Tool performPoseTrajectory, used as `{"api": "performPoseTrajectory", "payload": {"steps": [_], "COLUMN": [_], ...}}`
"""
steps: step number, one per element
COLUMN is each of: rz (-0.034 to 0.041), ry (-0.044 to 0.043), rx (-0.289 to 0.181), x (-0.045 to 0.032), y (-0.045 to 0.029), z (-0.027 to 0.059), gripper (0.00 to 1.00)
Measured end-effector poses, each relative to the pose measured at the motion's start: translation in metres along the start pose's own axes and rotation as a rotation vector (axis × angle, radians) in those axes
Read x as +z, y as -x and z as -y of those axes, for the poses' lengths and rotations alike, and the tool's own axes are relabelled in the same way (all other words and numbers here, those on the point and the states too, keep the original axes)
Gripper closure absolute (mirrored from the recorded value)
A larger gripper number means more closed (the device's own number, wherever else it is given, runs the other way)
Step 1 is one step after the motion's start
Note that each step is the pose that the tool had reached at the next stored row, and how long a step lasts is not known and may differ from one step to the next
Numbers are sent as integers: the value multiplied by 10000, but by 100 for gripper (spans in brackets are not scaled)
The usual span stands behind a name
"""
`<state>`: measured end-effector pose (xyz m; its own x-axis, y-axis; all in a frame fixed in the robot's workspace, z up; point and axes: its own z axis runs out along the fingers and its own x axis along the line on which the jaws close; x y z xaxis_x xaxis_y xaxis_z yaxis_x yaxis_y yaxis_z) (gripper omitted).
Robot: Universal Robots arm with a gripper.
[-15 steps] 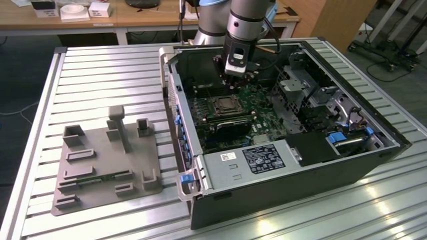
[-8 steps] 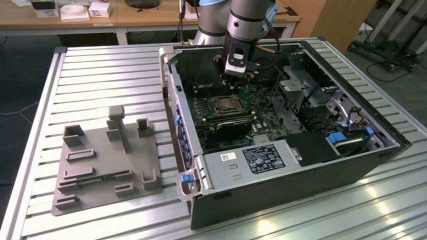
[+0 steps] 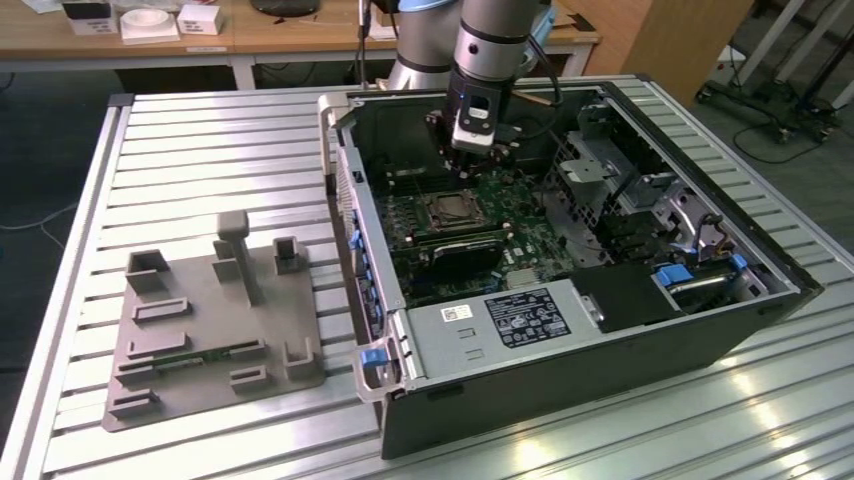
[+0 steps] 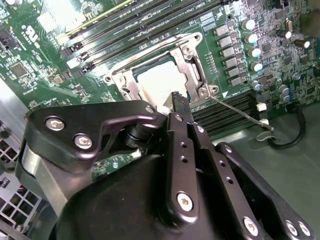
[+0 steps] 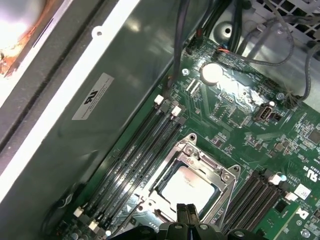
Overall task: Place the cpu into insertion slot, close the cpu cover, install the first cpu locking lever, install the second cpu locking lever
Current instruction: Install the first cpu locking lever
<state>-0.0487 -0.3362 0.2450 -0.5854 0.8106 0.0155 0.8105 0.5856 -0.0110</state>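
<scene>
Black metal fingertips of the claw (image 5: 186,209) press together with nothing between them. In the first wrist view they hang over the near edge of the cpu (image 5: 186,189). The silver chip lies flat in the slot (image 4: 150,66), and the cover (image 4: 192,64) is down around it, its window framing the chip's top.

In the second wrist view the claw's black body hides the cover's near side and much of the green board (image 4: 35,55). A thin wire lever (image 4: 240,112) runs out from the cover's corner across the memory slots (image 4: 235,107). Whether it is latched is hard to make out.

In the exterior view the claw hangs from the arm (image 3: 487,40) inside the open case (image 3: 587,360), above the cpu. The case lies on a ribbed aluminium table (image 3: 214,150). A grey tray (image 3: 214,330) with upright blocks sits well apart at the exterior view's left. Beyond the table stands a wooden desk (image 3: 227,35) with small white boxes.
</scene>
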Motion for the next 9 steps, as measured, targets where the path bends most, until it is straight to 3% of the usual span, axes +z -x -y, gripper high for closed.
{"api": "performPoseTrajectory", "payload": {"steps": [9], "rz": [-6], "ry": [0], "rx": [-588], "x": [0], "y": [0], "z": [0], "gripper": [90]}}
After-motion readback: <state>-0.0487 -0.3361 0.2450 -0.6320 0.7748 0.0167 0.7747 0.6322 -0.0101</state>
